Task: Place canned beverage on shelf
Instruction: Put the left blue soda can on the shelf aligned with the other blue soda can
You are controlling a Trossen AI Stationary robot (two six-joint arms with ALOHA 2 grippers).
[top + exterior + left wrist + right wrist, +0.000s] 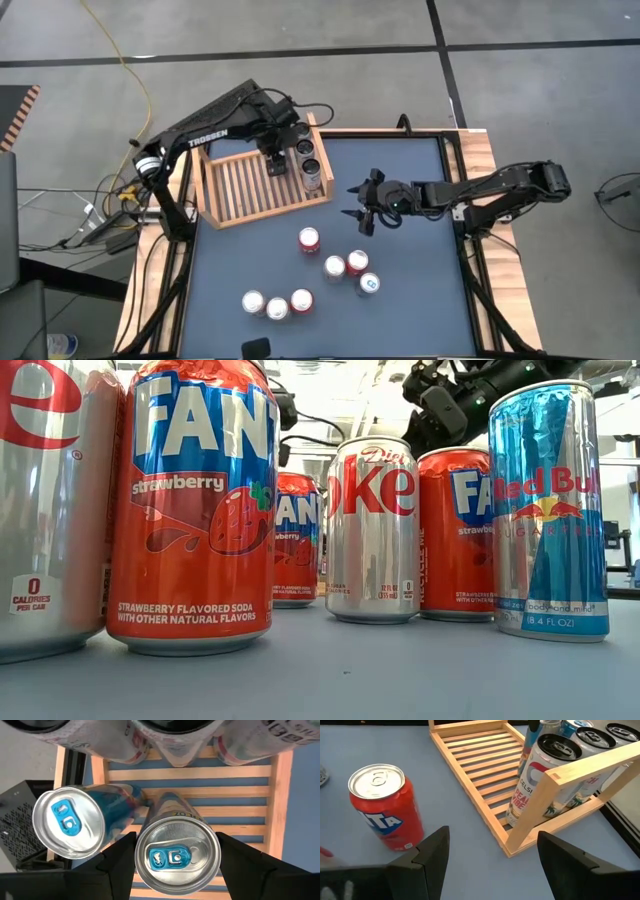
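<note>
The shelf point(250, 185), a light-wood slatted rack, lies at the table's far left. Several cans point(310, 165) stand at its right end. My left gripper point(275, 160) hangs over the shelf, shut on a slim silver can with a blue tab point(177, 855). Close beside that can, another slim blue-tabbed can point(67, 822) stands on the slats. My right gripper point(362, 207) hovers open over the table's middle with nothing between its fingers point(490, 855). Ahead of it stand a red Fanta can point(385, 815) and the shelf's corner point(520, 837). My left gripper pinches the slim can between its two fingers point(117, 862) on opposite sides of its upper wall point(140, 842), just under the top rim. The fingers come from above, pointing steeply down. The can stands nearly upright over the slats; its own body hides its bottom.
Several loose cans stand on the blue table toward the near side: a red one point(309, 239), a cluster point(350, 268) and a row point(277, 305). A black ridged box point(22, 820) sits just outside the shelf's side board. Bare slats point(235, 185) fill the shelf's left part.
</note>
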